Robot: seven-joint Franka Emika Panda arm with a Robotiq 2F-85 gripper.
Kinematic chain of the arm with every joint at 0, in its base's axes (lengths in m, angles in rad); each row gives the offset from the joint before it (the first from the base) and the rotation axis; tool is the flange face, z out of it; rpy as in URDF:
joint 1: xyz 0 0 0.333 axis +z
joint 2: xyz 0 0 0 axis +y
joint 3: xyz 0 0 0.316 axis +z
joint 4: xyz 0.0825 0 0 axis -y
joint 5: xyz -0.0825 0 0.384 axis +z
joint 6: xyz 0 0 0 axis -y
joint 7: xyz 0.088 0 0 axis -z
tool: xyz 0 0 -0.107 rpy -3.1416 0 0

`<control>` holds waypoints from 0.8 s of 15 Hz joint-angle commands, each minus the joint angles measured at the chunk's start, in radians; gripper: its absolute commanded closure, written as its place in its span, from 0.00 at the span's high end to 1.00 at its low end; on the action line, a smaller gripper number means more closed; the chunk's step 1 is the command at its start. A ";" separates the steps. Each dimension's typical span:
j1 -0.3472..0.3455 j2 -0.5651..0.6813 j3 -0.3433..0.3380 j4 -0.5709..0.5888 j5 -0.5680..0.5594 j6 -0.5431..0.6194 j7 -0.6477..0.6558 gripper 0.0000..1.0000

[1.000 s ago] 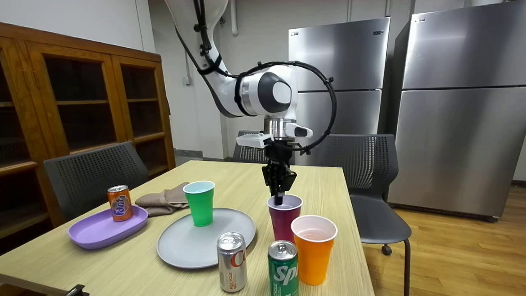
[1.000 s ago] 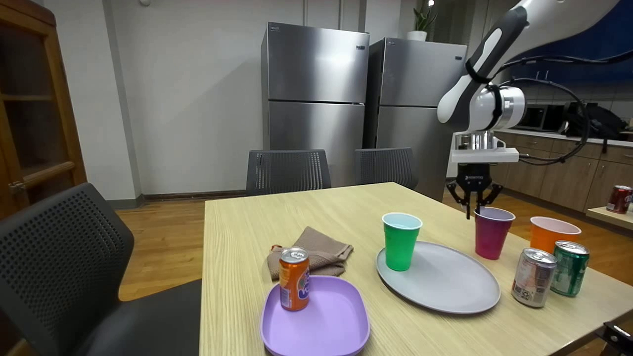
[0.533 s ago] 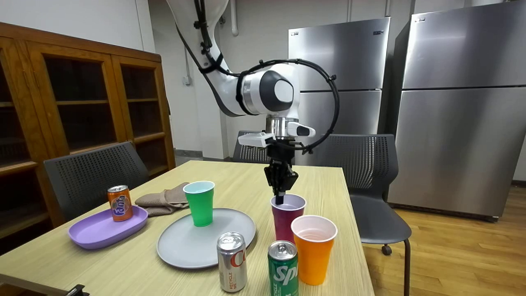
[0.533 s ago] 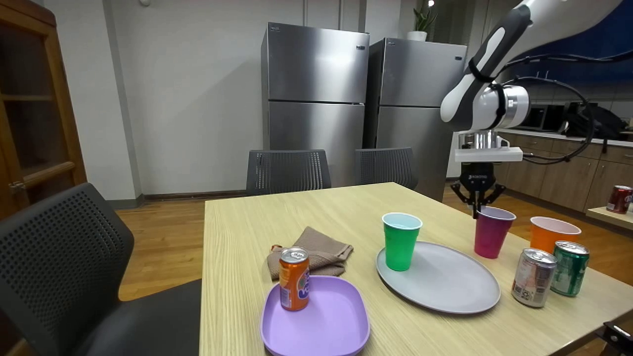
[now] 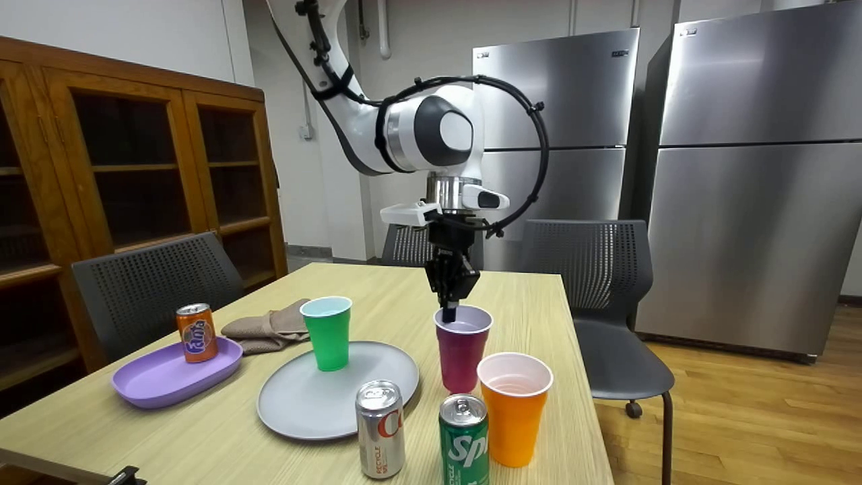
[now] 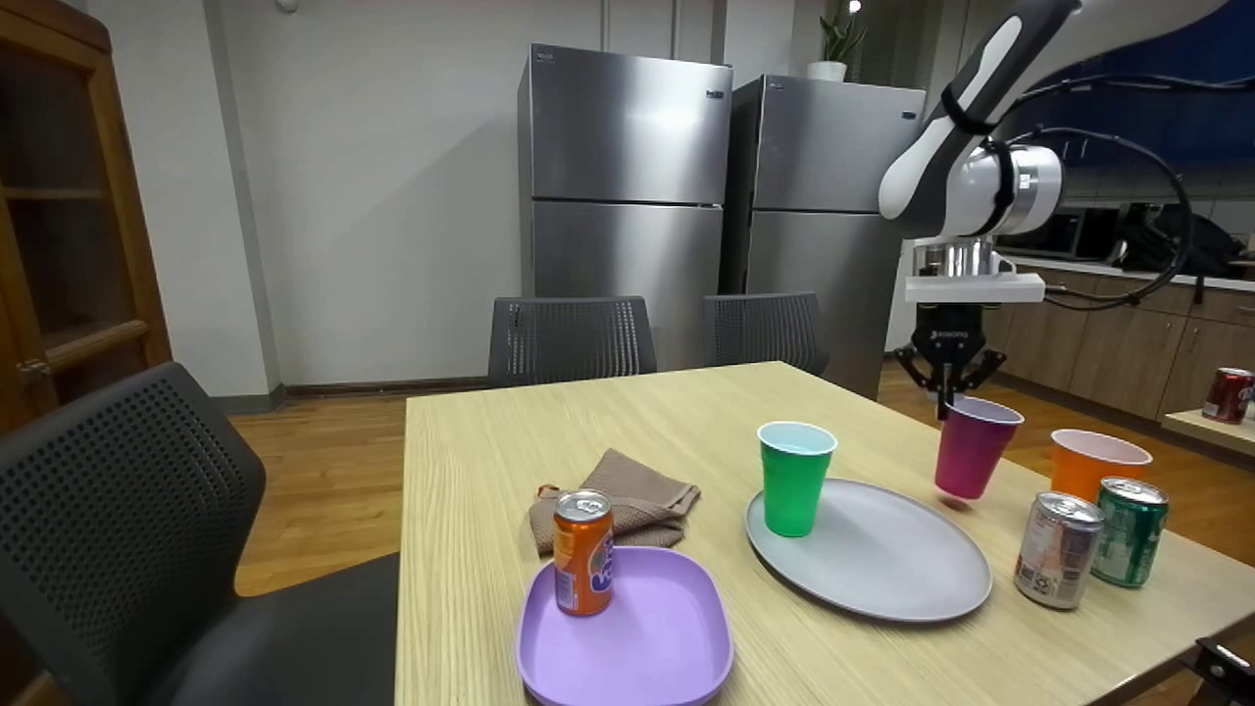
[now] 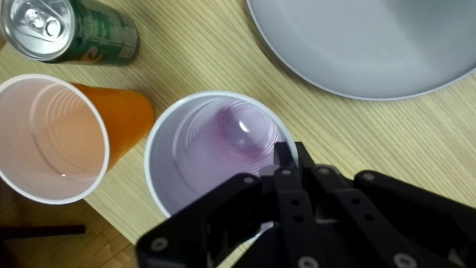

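The black gripper pinches the rim of a purple cup, one finger inside the wall and one outside, gripping the rim at three o'clock in the wrist view. That view looks down into the cup's pale interior. The cup hangs mouth up from the grip, its base just clear of the desk, and a pinkish reflection shows beneath it in an exterior view. Taking the purple cup as the center of the dial, in an exterior view an orange cup stands nearby at five o'clock, a green Sprite can at six and a silver can between seven and eight. A gray plate lies at eight o'clock, and a green cup stands on it, at nine. Farther toward nine o'clock come a bunched brown cloth and, beyond it, an orange Fanta can standing on a purple tray. Past the desk, a wooden cabinet with glazed doors rises at ten o'clock, a steel refrigerator at one and another steel refrigerator at two, with a dark gray chair also at two, close to the desk's edge.
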 commanded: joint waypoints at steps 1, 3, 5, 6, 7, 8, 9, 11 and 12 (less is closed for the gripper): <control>0.008 -0.101 0.016 -0.076 0.004 0.011 0.003 0.01; 0.016 -0.126 0.022 -0.094 0.001 0.014 0.006 0.01; 0.026 -0.146 0.033 -0.108 -0.001 0.013 0.006 0.01; 0.032 -0.154 0.040 -0.115 -0.002 0.016 0.007 0.01; 0.038 -0.162 0.048 -0.121 -0.001 0.016 0.007 0.01; 0.044 -0.166 0.054 -0.125 0.000 0.016 0.006 0.01; 0.052 -0.168 0.061 -0.127 -0.002 0.015 0.010 0.01; 0.065 -0.164 0.076 -0.127 -0.001 0.013 0.013 0.01; 0.071 -0.158 0.082 -0.126 0.001 0.013 0.013 0.01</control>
